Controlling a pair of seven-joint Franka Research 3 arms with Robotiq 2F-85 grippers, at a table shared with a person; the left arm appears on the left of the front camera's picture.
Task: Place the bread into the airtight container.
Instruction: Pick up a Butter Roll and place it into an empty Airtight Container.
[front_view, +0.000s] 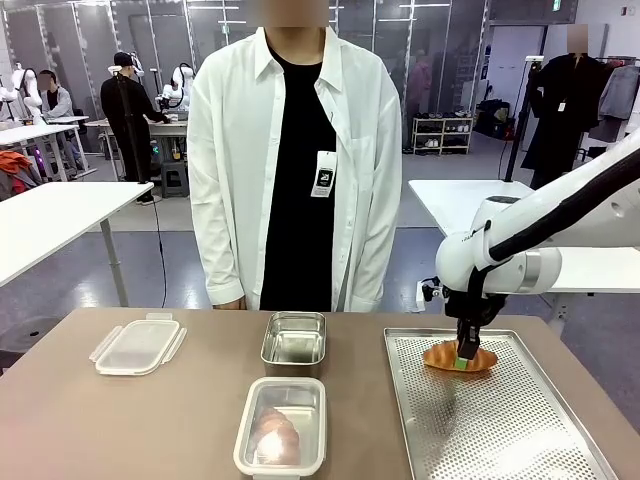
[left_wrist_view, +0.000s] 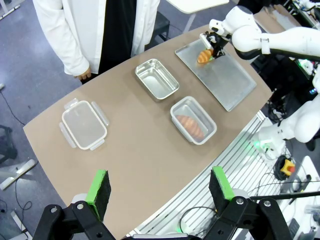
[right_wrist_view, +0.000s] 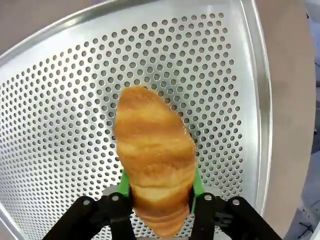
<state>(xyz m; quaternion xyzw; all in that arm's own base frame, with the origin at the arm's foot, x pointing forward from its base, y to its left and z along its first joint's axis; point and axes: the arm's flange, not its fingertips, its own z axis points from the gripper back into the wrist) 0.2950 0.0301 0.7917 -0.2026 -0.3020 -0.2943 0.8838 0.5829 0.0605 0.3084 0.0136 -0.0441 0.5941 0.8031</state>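
A golden croissant, the bread (front_view: 460, 358) (left_wrist_view: 204, 56) (right_wrist_view: 155, 155), lies at the far end of the perforated metal tray (front_view: 500, 420) (right_wrist_view: 60, 100). My right gripper (front_view: 463, 362) (right_wrist_view: 159, 182) reaches down onto it, and the green pads press both of its sides. The clear airtight container (front_view: 318, 420) (left_wrist_view: 212, 131) stands at the near middle of the table, with another croissant (front_view: 276, 436) (left_wrist_view: 189, 124) inside. My left gripper (left_wrist_view: 160, 187) hangs open high above the table's near edge, holding nothing.
The container's clear lid (front_view: 138, 345) (left_wrist_view: 84, 124) lies at the left of the table. An empty steel pan (front_view: 294, 339) (left_wrist_view: 156, 79) sits behind the container. A person in a white shirt stands at the far edge, hands at their sides.
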